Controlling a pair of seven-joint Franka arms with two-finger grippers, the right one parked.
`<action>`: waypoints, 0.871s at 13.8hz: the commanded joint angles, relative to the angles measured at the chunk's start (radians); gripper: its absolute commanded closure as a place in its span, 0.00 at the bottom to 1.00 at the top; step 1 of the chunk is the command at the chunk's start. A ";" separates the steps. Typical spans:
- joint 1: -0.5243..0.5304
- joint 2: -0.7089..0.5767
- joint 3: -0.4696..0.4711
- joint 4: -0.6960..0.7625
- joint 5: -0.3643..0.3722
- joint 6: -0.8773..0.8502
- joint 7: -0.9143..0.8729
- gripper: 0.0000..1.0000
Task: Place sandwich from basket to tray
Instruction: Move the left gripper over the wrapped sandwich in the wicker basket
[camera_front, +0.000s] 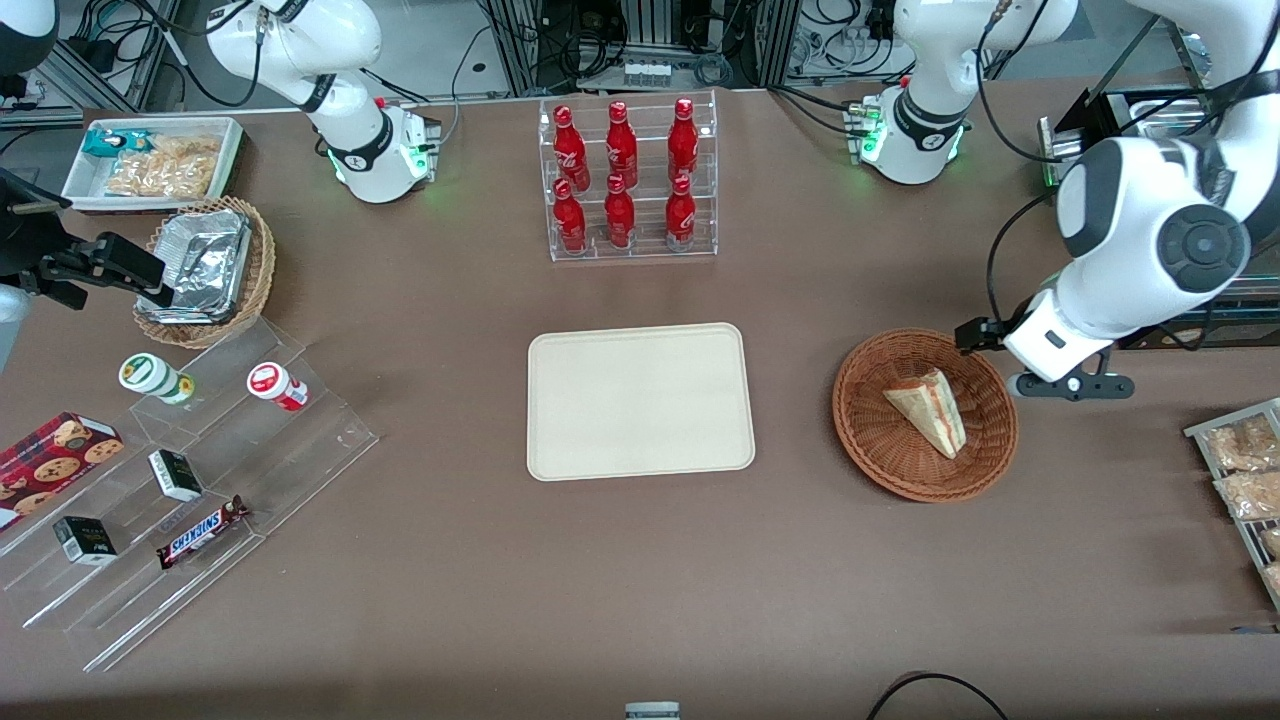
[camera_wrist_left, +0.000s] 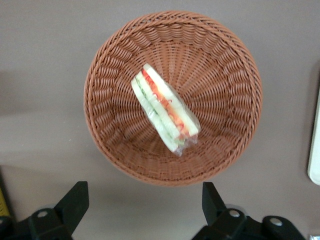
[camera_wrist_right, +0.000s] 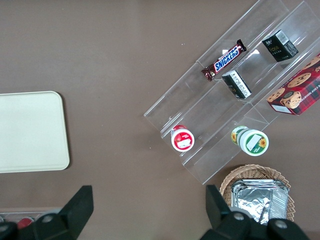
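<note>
The sandwich (camera_front: 930, 408) (camera_wrist_left: 165, 107), a plastic-wrapped pale wedge with a red and green filling stripe, lies in the middle of the round reddish-brown basket (camera_front: 870, 450) (camera_wrist_left: 110, 140). The cream tray (camera_front: 640, 400) (camera_wrist_left: 315, 150) lies flat beside the basket, toward the parked arm's end, with nothing on it. My gripper (camera_front: 1065, 384) (camera_wrist_left: 144, 205) hangs above the table just outside the basket's rim, toward the working arm's end. Its black fingers (camera_wrist_left: 75, 200) stand wide apart, open, with only bare table between them.
A clear rack of red bottles (camera_front: 625, 180) stands farther from the front camera than the tray. A clear stepped shelf with snacks (camera_front: 200, 480), a tan wicker basket with a foil container (camera_front: 205, 265) and a white bin (camera_front: 150, 160) are toward the parked arm's end. Packets (camera_front: 1245, 480) lie near the working arm.
</note>
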 joint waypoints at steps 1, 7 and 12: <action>-0.004 -0.026 -0.002 -0.118 0.016 0.157 -0.109 0.00; -0.053 0.034 -0.014 -0.164 0.016 0.288 -0.630 0.00; -0.055 0.078 -0.013 -0.164 0.016 0.333 -0.740 0.00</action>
